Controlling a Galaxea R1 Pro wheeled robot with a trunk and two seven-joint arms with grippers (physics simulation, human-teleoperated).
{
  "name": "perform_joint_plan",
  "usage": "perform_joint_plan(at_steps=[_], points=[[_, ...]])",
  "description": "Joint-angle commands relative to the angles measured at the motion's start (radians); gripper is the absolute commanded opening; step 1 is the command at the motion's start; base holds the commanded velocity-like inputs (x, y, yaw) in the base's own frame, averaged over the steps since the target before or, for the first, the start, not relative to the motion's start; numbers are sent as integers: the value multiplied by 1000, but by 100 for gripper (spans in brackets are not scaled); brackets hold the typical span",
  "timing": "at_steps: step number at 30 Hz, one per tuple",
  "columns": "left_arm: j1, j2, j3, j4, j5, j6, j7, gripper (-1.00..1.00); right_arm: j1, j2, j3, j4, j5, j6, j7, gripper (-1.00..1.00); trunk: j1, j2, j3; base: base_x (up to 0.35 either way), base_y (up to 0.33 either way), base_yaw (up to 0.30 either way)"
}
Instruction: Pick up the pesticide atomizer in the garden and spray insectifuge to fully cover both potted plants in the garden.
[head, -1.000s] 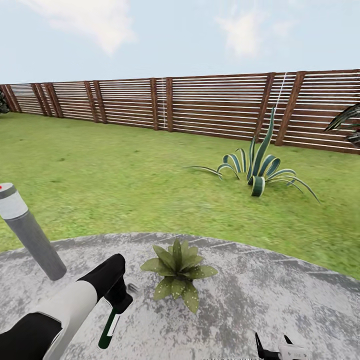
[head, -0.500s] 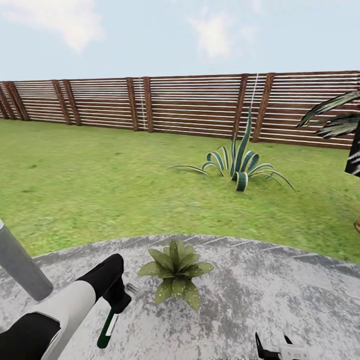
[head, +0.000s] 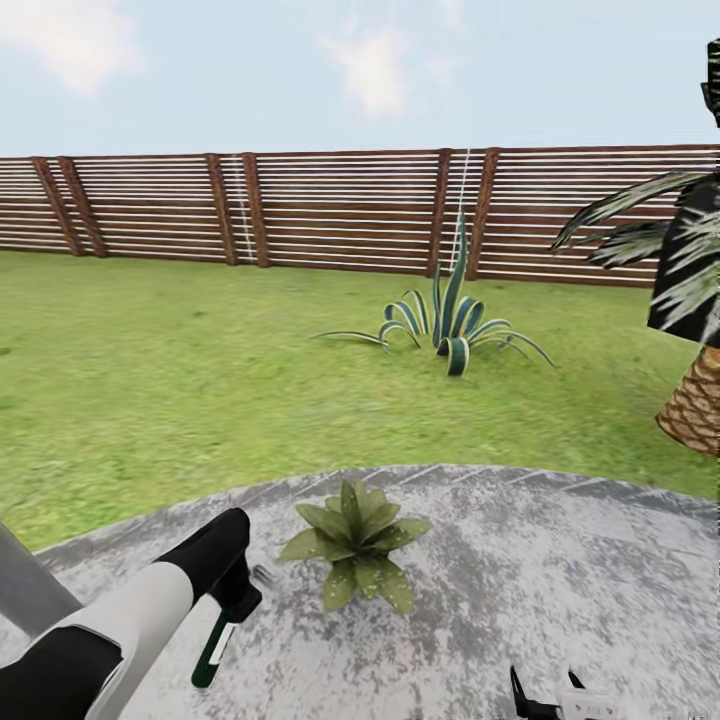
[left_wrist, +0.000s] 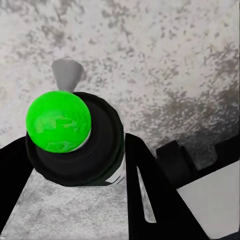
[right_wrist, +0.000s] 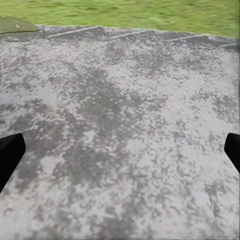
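I am holding the spray bottle (head: 214, 643) in my left claw (head: 238, 598), jaws clamped around its neck, the dark-green body hanging down over the paving (head: 560, 590) and the black spray head (left_wrist: 80, 145) with its green cap sitting between my fingers in the wrist view. So the picking up looks done, I am judging. The small leafy plant (head: 356, 542) is sitting on the paving just beside the bottle, on the side toward my right claw (head: 545, 697), and I am seeing pale spray droplets on some of its leaves, so covering it has begun. I am seeing just one such plant; the other one I am leaving aside. Behind the plant, well apart on the lawn (head: 180, 380), the striped agave (head: 448, 325) is standing before the fence (head: 330, 210). My right claw is hanging empty, fingers spread wide over bare paving
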Motion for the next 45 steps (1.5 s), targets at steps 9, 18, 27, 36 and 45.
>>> perform_joint_plan(at_steps=[9, 18, 27, 36, 45], points=[[31, -6, 7, -141, 14, -97, 23, -100, -1, 0, -9, 1, 6, -5, 5, 100, 0, 0, -1, 0, 248, -30], [57, 0, 43, -146, 88, -141, 29, -100, -1, 0, -9, 1, 6, -5, 6, 100, 0, 0, -1, 0, 9, 0], [77, -5, 62, -140, 93, -197, 98, -100, -1, 0, -9, 1, 6, -4, 6, 100, 0, 0, -1, 0, 149, 0], [78, -7, 63, -132, 146, -199, 118, -100, -1, 0, -9, 1, 6, -3, 6, 100, 0, 0, -1, 20, 297, -222], [84, -8, 63, -133, 147, -199, 118, -100, -1, 0, -9, 1, 6, -3, 6, 100, 0, 0, -1, 228, 218, -300]])
